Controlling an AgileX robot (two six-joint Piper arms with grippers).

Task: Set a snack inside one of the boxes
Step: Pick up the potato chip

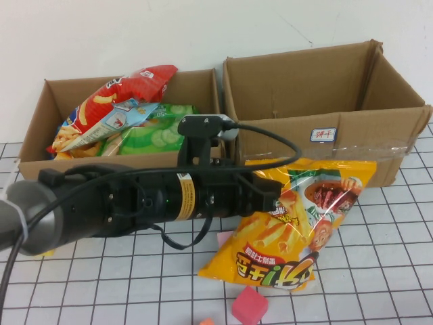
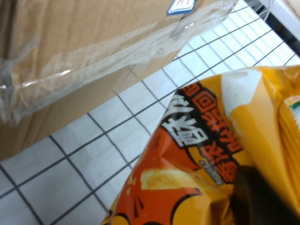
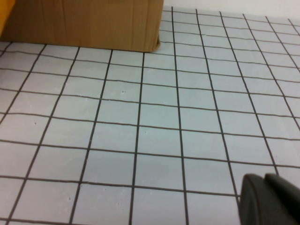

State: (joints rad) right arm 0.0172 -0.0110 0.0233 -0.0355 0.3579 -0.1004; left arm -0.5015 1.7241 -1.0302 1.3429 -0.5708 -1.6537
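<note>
Grid table (image 1: 399, 257), left hand (image 1: 274, 196) clamping yellow snack bag (image 1: 291, 237), right hand (image 3: 269, 199) raised.

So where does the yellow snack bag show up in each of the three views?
High view: yellow snack bag right of centre, held by the left pincer, before the right-hand cardboard box.
Left wrist view: bag fills the lower right.
Right wrist view: bag's edge at the upper left; right pincer over bare table.
Shared landmark: that box.

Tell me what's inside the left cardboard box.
The left cardboard box holds a red chip bag lying on a green snack bag. Its floor is covered. The left tool grips the yellow snack bag; the right tool is parked.
</note>
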